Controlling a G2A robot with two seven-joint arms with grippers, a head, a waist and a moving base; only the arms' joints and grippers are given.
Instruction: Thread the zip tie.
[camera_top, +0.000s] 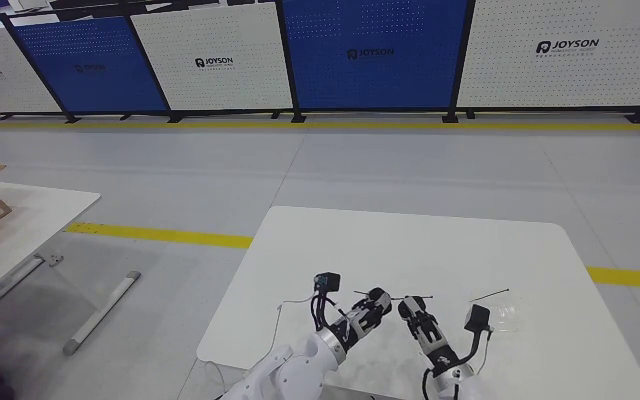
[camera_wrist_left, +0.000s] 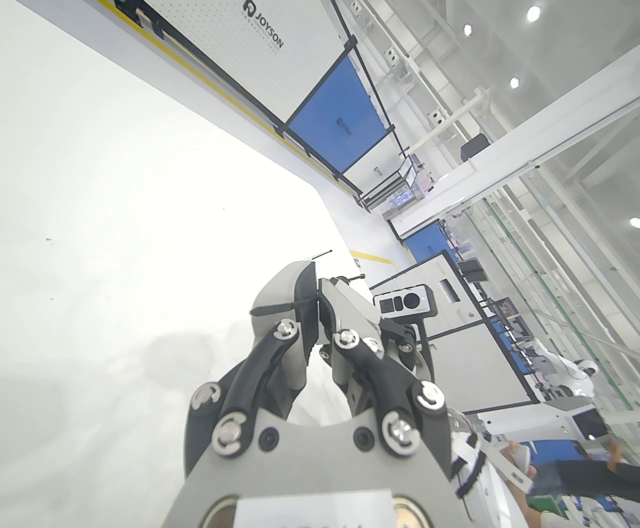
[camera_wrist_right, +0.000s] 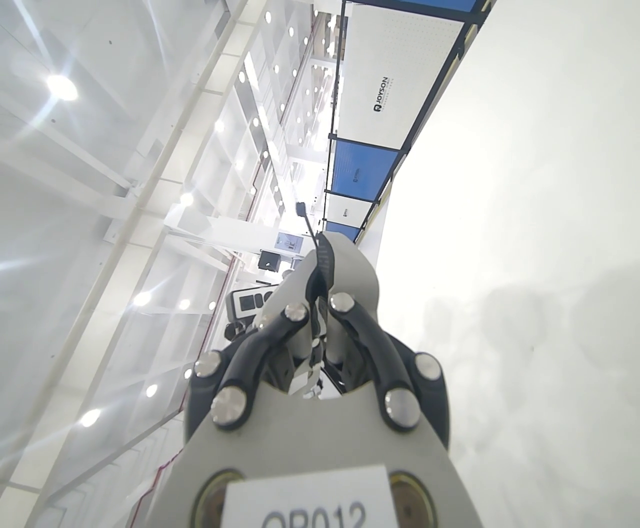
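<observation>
White table beneath, left gripper and right gripper pinched on zip tie, long axis left-right.

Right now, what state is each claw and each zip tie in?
Left claw: shut on the tie.
Right claw: shut on the tie, whose head pokes past its tips.
Tie: straight, not looped, clamped in both claws; cannot tell whether it is one strap or two.
Spare tie: lying loose on the table, not looped.
</observation>
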